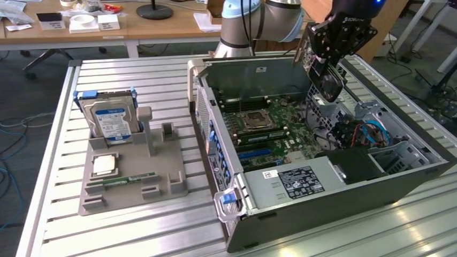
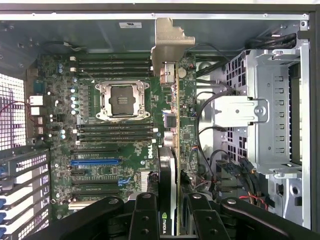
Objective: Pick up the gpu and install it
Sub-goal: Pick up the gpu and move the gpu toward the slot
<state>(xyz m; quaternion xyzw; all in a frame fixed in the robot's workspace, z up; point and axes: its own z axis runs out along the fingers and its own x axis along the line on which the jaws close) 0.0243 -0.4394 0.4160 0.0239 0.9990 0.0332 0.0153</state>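
one tool [image 2: 171,220] clenched on the gpu [image 2: 172,107], edge-on above the motherboard [image 2: 107,150], case [image 1: 343,206] lying open

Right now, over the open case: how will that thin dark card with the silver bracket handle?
Thin dark graphics card with silver end bracket: probably stiff, a rigid board. Likely fragile, with exposed components. Gripper clamps one end, so it may pivot.

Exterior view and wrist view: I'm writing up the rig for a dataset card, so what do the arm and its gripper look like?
The arm is silver-grey, with thick rounded joints and pale blue caps. The gripper is black and blocky, with white lettering on its body and a blue light at its base. Its fingers are black linkage bars with round pivot bolts.
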